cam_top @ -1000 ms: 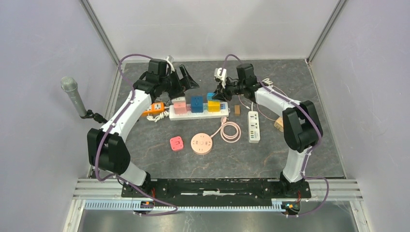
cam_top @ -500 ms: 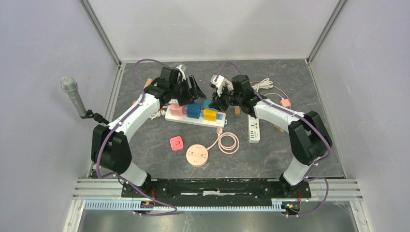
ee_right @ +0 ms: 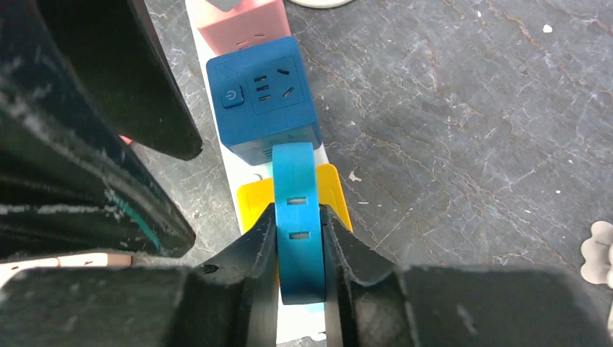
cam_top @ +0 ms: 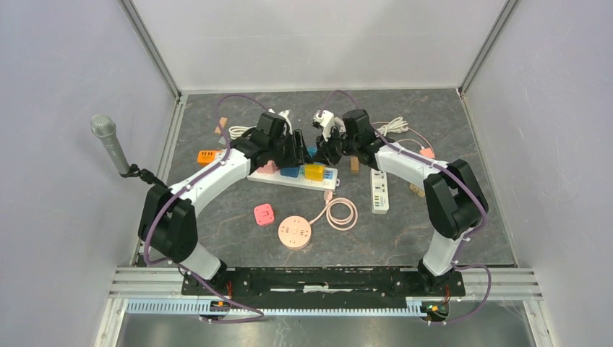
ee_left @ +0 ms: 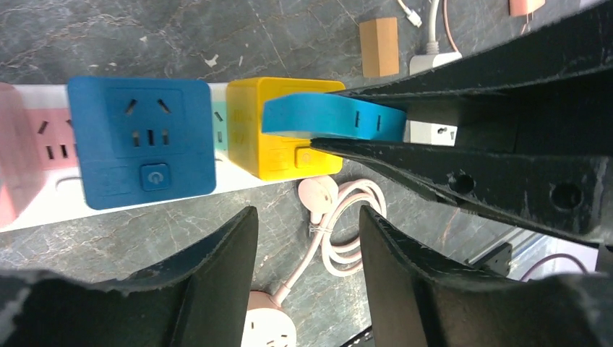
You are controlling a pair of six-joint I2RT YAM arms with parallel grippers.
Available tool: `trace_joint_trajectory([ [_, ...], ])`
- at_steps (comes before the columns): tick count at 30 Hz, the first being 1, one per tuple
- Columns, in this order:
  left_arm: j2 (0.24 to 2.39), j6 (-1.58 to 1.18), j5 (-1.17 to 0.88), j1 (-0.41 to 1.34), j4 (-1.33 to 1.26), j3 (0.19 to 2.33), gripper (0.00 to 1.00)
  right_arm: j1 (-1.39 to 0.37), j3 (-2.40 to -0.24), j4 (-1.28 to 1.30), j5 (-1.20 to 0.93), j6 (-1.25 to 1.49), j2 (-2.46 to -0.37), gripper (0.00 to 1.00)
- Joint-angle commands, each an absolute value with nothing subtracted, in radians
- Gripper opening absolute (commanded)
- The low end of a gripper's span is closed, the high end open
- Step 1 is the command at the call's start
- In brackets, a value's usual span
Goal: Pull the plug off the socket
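So the plug (ee_right: 295, 173) we're after is a flat, rounded slab of bright cyan plastic with two little slots along its edge. It sits over the yellow cube adapter (ee_left: 271, 144), right beside the blue cube (ee_left: 141, 141), on the white power strip (ee_left: 43, 202). We honestly can't tell if its pins are in. Both arms reach forward and bend inward, nearly meeting over the strip. The right gripper (ee_right: 298, 213) has its fingers narrow, pinching the plug's flat sides. The left gripper (ee_left: 307, 238) hovers facing it, fingers partway apart with nothing between them.
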State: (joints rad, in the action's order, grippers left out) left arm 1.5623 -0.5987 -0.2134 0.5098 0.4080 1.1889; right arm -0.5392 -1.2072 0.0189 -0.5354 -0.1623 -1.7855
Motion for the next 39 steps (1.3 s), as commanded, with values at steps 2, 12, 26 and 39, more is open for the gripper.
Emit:
trace_joint_trajectory([
  [2,1.551,-0.534,-0.118,0.535,0.372,1.192,0.58,-0.504,-1.257,0.016,-0.591,-0.16,-1.789,0.17],
  [12,1.603,-0.516,-0.091,0.569,0.267,1.136,0.51,-0.466,-1.294,0.069,-0.705,-0.176,-1.831,0.0],
  [26,1.678,-0.503,0.03,0.612,0.28,1.111,0.44,-0.466,-1.277,-0.013,-0.727,-0.091,-1.796,0.0],
  [39,1.672,-0.487,0.171,0.641,0.321,1.003,0.43,-0.463,-1.235,-0.121,-0.731,-0.041,-1.748,0.0],
])
